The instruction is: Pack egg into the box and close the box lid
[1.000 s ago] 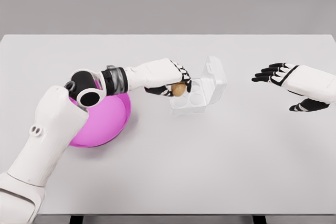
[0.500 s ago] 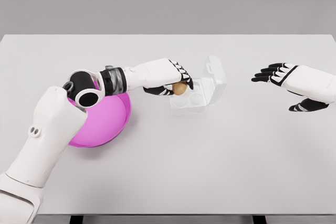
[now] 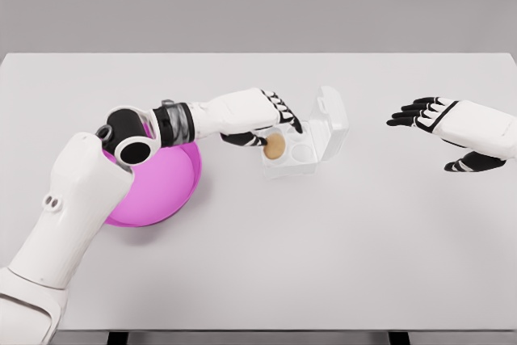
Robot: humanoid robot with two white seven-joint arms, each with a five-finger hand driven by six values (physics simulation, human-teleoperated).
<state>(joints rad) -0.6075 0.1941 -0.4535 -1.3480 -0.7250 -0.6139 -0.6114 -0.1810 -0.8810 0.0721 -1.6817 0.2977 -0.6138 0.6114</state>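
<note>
There, on the white desk (image 3: 323, 248), the clear plastic box (image 3: 303, 141) stood with its lid (image 3: 331, 115) tipped up and back on the side away from the robot's left arm, open. The brown egg (image 3: 275, 146) sat in the box's near-left cup, low in the tray, with the other cups showing bare. The left hand (image 3: 254, 115) reached in from the picture's left, its white back uppermost, hovering just over the left edge of the box. Its black-tipped fingers (image 3: 284, 112) were spread and relaxed above the egg, and the thumb lay just beside the egg on the left; whether the thumb tip touched the shell could not be told (the gap was too fine to read). The hand held nothing that could be seen as gripped.

Behind the left forearm lay the pink bowl (image 3: 157, 187), partly hidden by the arm's elbow and wrist joints, near the box but apart from it.

The right hand (image 3: 452, 127) hung over the desk at the picture's right, well apart from the box, palm turned down and inward. Its fingers (image 3: 412, 112) were stretched out toward the box and lightly fanned, the thumb hanging below, and they grasped nothing. A plain grey wall stood behind the desk's far edge.
</note>
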